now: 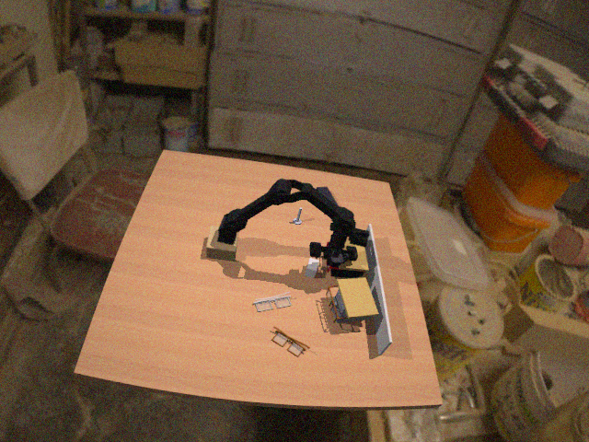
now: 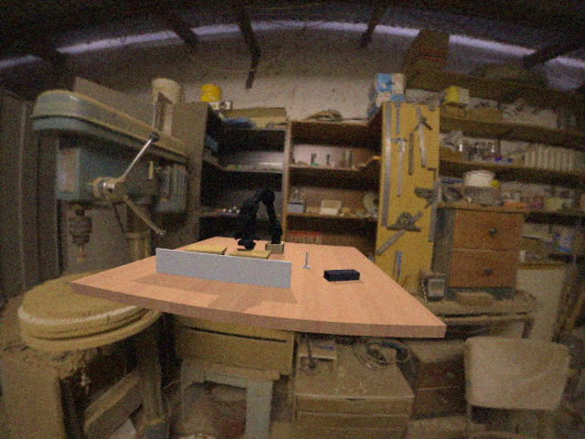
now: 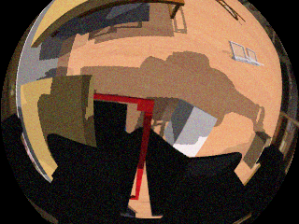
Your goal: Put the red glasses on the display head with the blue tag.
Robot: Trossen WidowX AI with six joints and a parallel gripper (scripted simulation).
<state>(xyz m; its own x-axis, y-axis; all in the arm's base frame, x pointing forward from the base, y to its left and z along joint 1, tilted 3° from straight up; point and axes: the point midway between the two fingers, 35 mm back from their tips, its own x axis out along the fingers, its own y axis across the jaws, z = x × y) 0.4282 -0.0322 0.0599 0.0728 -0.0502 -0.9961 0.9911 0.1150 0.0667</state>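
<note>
We are pinching the red glasses (image 1: 329, 267) (image 3: 147, 122) in the gripper (image 1: 337, 257) (image 2: 246, 244) (image 3: 145, 133), whose fingers are nearly together at the bottom centre of the wrist view. We are judging the frame to be light, thin and stiff, easy to twist and perhaps slippery at its edges, so the middle of the front, near the bridge, is seeming the best hold, leaving both temples free. The red frame is held between the fingertips, one bar running up the wrist view from between them and another reaching left from its upper end. Beside it, left of centre there, a yellow-topped display head (image 1: 360, 259) (image 2: 249, 253) (image 3: 70, 109) is standing close; we are not seeing a blue tag, so we cannot tell whether it is the target. The other head (image 1: 356, 296) (image 2: 205, 248) (image 3: 100, 23), at the upper left of the wrist view, is already wearing brown glasses (image 3: 174, 10). Farther out, clear glasses (image 1: 272, 302) (image 3: 245, 53) are resting at the upper right.
</note>
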